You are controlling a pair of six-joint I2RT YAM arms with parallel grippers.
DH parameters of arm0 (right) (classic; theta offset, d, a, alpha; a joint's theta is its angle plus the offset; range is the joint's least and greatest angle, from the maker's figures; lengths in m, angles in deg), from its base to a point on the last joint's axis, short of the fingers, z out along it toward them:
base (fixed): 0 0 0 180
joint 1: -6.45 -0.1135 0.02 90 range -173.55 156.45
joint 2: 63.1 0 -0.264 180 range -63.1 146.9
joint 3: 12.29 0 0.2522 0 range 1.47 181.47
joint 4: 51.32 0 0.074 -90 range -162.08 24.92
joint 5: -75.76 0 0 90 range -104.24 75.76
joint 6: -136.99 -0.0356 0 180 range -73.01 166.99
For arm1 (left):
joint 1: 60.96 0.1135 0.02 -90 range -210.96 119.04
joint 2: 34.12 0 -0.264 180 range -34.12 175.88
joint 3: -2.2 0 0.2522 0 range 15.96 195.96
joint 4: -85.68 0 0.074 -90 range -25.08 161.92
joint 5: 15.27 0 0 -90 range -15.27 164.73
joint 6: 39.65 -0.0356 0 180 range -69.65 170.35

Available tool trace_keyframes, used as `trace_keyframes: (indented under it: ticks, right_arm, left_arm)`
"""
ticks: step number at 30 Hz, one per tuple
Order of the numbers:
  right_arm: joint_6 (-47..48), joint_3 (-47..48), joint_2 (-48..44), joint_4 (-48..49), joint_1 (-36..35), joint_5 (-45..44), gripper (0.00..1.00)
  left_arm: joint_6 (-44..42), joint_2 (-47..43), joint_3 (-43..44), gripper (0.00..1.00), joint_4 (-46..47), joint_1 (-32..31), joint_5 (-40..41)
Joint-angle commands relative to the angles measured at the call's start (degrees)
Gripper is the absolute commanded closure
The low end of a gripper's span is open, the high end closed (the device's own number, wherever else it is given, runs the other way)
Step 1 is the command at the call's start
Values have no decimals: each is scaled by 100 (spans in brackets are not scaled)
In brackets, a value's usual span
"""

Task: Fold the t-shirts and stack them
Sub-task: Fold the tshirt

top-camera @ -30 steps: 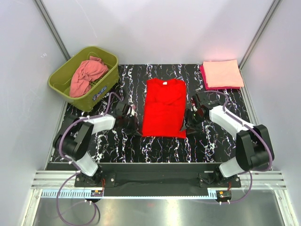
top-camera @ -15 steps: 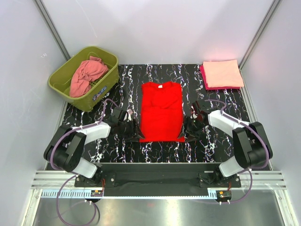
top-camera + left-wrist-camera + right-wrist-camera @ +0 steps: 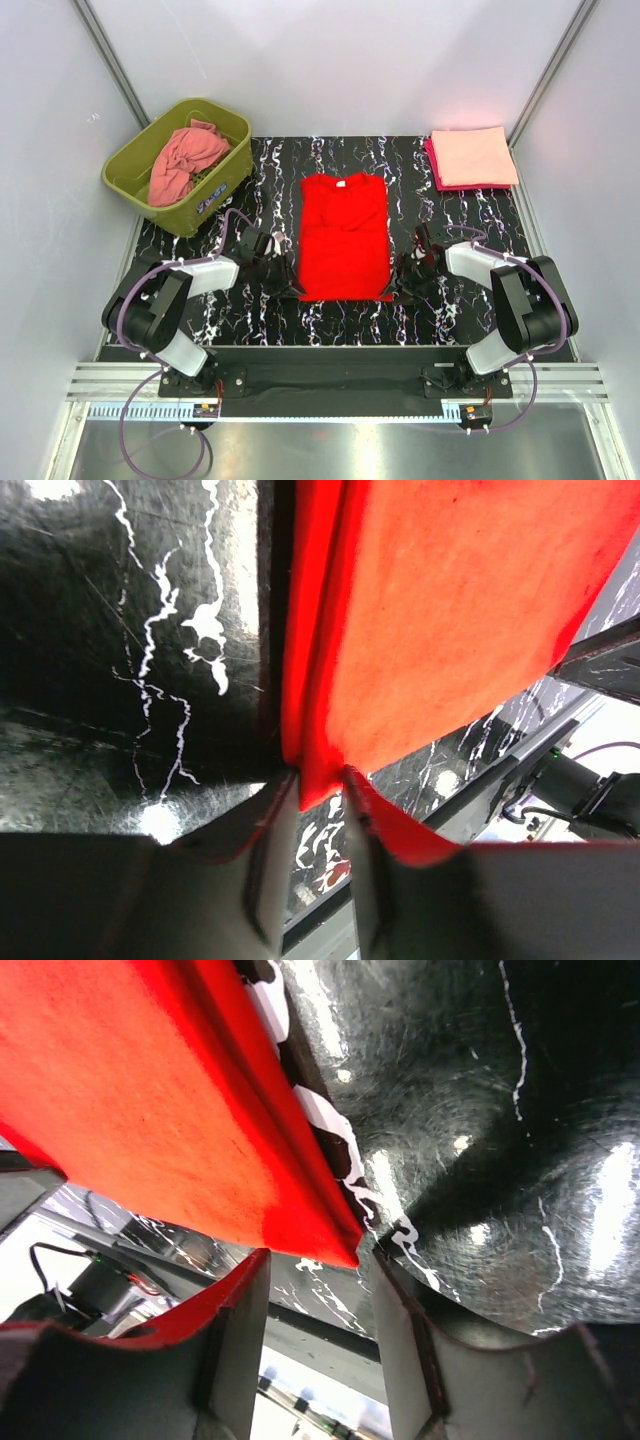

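The bright red t-shirt (image 3: 343,235) lies flat and narrow on the black marbled table (image 3: 450,310), collar at the far end. My left gripper (image 3: 288,280) is at its near left corner. In the left wrist view the jaws (image 3: 312,780) stand slightly apart with that red corner (image 3: 450,610) poking between the tips. My right gripper (image 3: 398,283) is at the near right corner. Its jaws (image 3: 321,1253) are open, with the shirt's corner (image 3: 150,1110) just at their mouth. A salmon-pink t-shirt (image 3: 185,158) is bunched in the tub. A folded peach t-shirt (image 3: 472,155) lies on a magenta one (image 3: 432,165).
The olive-green tub (image 3: 225,185) stands at the far left corner. The folded stack sits at the far right corner. White walls close in the table on three sides, and both arm bases are at the near edge.
The red shirt has slid a little toward the near edge and straightened. Both grippers have come back to its near corners, and the left one has the cloth between its tips.
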Motion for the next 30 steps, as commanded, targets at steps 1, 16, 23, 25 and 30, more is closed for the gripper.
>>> trace_keyframes:
  ticks: [1,16,23,25,30]
  right_arm:
    - [-189,-207,109,377,23,-125,50]
    - [-225,-260,-365,183,15,-521,100]
    - [-233,-366,-444,280,6,-389,100]
    - [-216,-392,-462,307,-3,-372,100]
    - [-225,-418,-514,298,-12,-363,100]
  left_arm:
    - [-315,314,-208,74,-362,-6,726]
    - [-236,-257,-226,74,-792,-15,937]
    - [-280,-627,-463,50,-662,-15,859]
    - [-218,-530,-472,49,-486,-32,771]
    - [27,-143,-577,52,-214,-199,735]
